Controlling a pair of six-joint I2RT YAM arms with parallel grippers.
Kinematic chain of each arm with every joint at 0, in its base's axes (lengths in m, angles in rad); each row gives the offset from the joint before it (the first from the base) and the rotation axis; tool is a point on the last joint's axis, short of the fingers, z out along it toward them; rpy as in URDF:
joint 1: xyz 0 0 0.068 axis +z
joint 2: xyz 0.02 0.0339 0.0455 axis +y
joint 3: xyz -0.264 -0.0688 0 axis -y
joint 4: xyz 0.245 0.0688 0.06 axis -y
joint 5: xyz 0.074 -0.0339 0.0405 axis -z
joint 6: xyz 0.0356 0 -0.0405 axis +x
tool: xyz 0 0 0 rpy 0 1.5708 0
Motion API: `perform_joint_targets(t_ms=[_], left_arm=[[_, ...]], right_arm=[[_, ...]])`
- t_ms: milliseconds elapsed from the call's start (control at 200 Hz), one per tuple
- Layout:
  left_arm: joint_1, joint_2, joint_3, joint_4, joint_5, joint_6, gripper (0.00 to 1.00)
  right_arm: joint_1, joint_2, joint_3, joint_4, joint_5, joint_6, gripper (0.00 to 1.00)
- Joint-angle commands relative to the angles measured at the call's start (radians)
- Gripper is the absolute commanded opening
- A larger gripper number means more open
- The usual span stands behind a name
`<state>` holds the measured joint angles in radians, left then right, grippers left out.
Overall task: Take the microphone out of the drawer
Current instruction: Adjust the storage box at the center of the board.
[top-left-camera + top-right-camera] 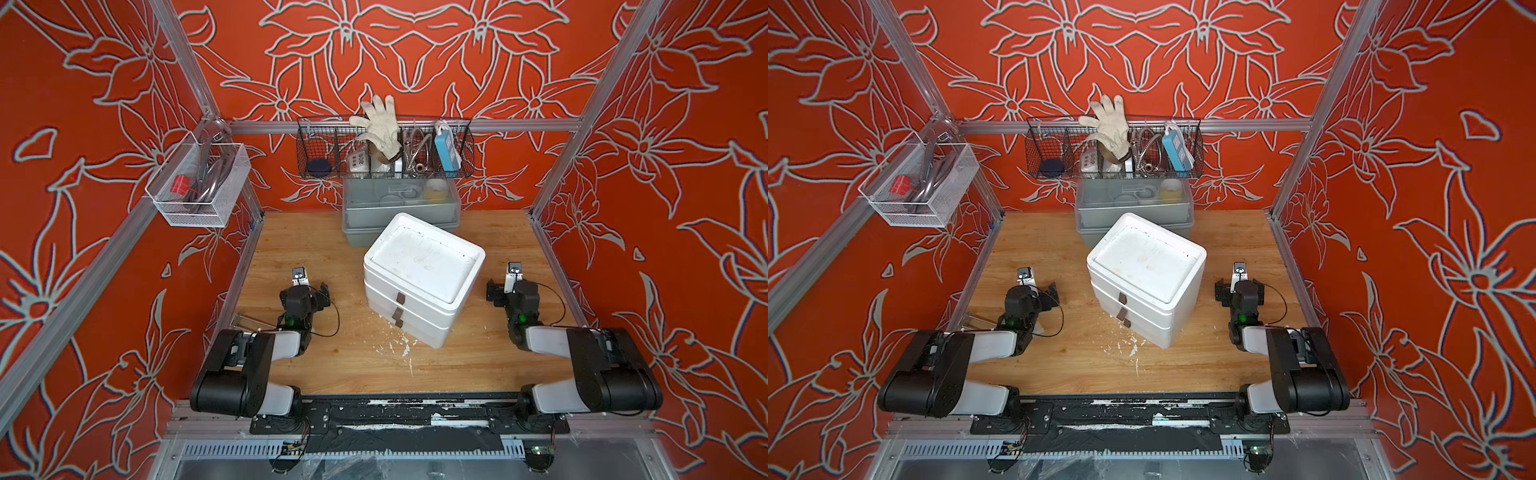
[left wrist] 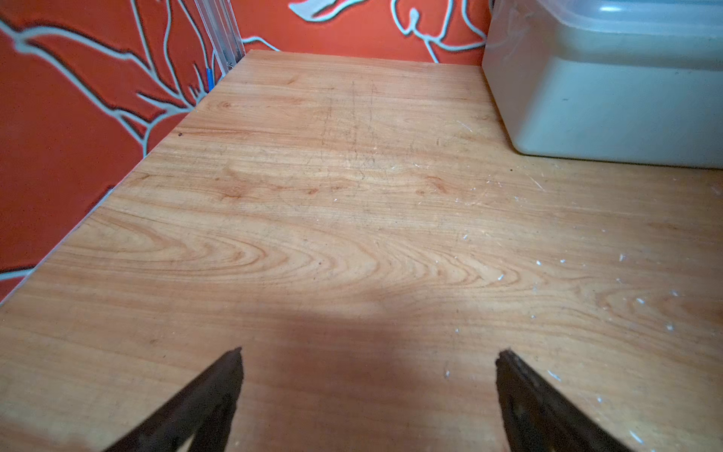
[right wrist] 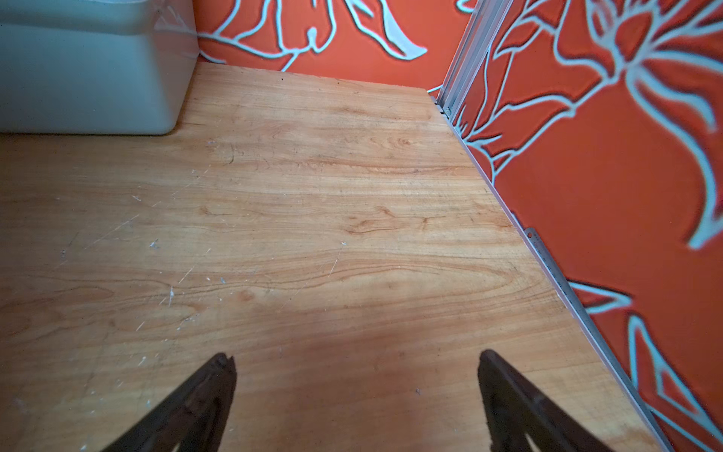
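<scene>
Symmetrically, left arm (image 1: 266, 345) and right arm (image 1: 582, 349) crouch folded: left gripper (image 2: 367, 354) at nine o'clock of the white drawer unit (image 1: 424, 266), right gripper (image 3: 356, 356) at three o'clock, jaws spread wide, empty.

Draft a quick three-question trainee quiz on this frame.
1. True or false: both drawers of the white unit are shut.
2. The left end effector is: A) shut on a drawer pull; B) open over bare table; C) inside the grey bin.
3. What sticks up out of the wire basket on the back wall?

Key: 1 true; 2 B; 3 a glove.
</scene>
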<state>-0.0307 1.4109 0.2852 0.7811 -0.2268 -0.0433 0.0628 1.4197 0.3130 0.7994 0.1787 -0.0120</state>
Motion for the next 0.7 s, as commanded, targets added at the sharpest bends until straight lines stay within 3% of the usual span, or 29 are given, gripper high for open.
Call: perform_joint_targets(t_ms=[0,606,696], left_arm=[[0.003,0.0,0.009,0.024,-0.009,0.011,1.0],[0.005,-0.004,0.011,0.019,-0.003,0.01,1.0],[0.0,-0.042,0.038,-0.059,-0.058,-0.008,1.0]], right_arm=[[-0.007,-0.008,0.011,-0.003,-0.012,0.013,1.0],[-0.025,-0.014,0.007,-0.004,-0.044,0.02,1.0],[-0.024,-0.083,0.028,-0.085,0.064,0.071,1.0]])
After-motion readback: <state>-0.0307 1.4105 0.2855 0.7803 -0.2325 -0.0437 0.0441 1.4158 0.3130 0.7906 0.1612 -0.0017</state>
